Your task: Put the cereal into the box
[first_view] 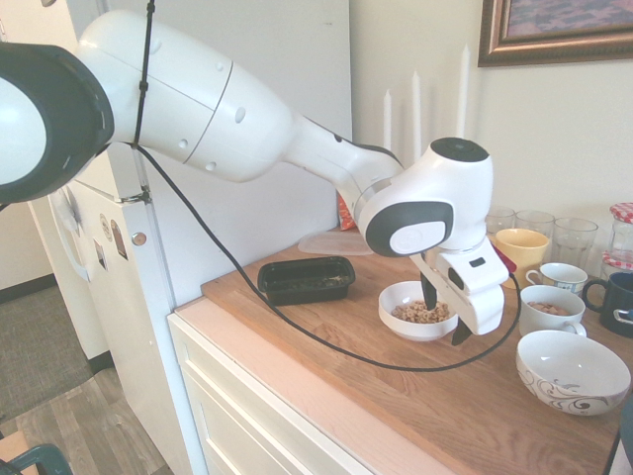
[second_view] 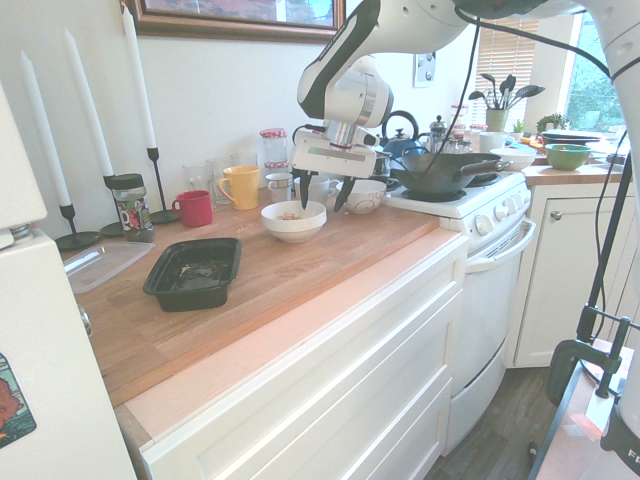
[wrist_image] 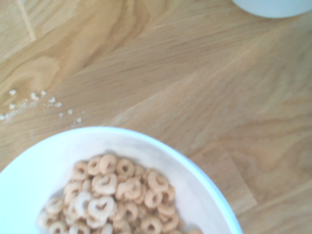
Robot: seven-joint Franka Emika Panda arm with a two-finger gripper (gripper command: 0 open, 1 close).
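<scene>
The end effector (second_view: 327,197) is standing wide open, holding nothing, above the white bowl (second_view: 294,222) near the centre of the first exterior frame. Cereal (wrist_image: 109,200) is lying loose inside; it is likely light, brittle and prone to scattering. Gripping the bowl's rim suits it best; the glaze is probably smooth, though fingertip clearance appears uncertain.

red mug (second_view: 193,208), yellow mug (second_view: 240,187), white candles (second_view: 137,85)
</scene>
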